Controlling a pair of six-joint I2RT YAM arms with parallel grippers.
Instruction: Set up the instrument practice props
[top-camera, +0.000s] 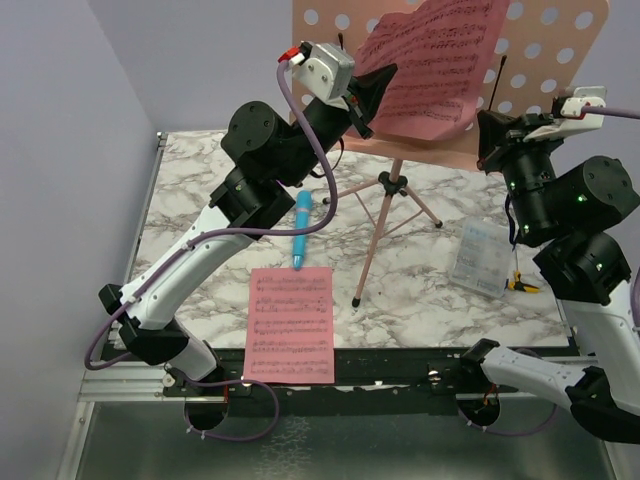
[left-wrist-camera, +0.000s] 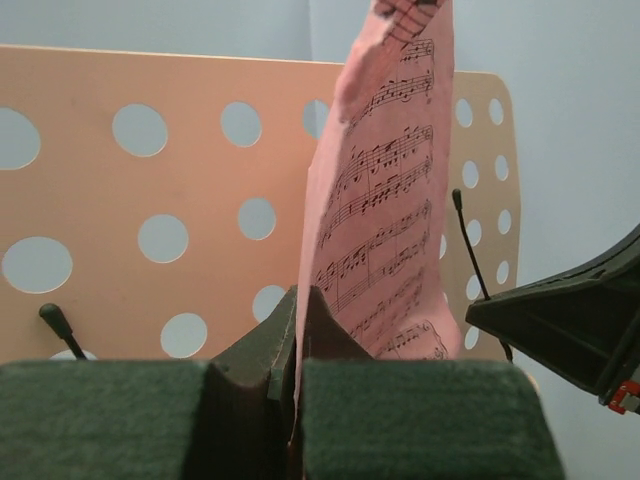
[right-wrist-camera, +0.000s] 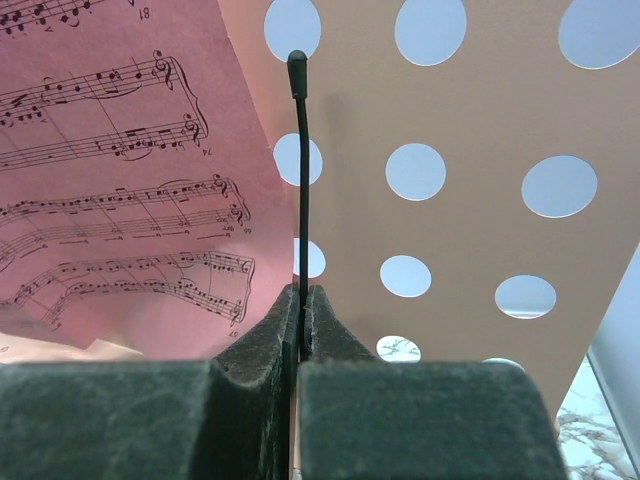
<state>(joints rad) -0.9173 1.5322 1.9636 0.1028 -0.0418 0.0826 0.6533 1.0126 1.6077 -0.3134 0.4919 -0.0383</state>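
Note:
The salmon-pink music stand (top-camera: 545, 60) stands at the back of the table on thin tripod legs (top-camera: 372, 245). One pink sheet-music page (top-camera: 430, 70) leans, bent, on its hole-punched desk (left-wrist-camera: 150, 190). My left gripper (left-wrist-camera: 300, 300) is shut on this page's left edge. My right gripper (right-wrist-camera: 302, 298) is shut on the stand's thin black page-holder wire (right-wrist-camera: 302, 180), just right of the page (right-wrist-camera: 120, 190). A second pink page (top-camera: 291, 322) lies flat near the table's front edge. The light-blue stick (top-camera: 301, 230) lies beyond it, beside my left arm.
A clear plastic box (top-camera: 482, 257) lies at the right of the marble table (top-camera: 430, 310), with a small yellow item (top-camera: 525, 286) beside it. Another black holder wire (left-wrist-camera: 60, 328) sticks up at the desk's left. A wall rises right behind the stand.

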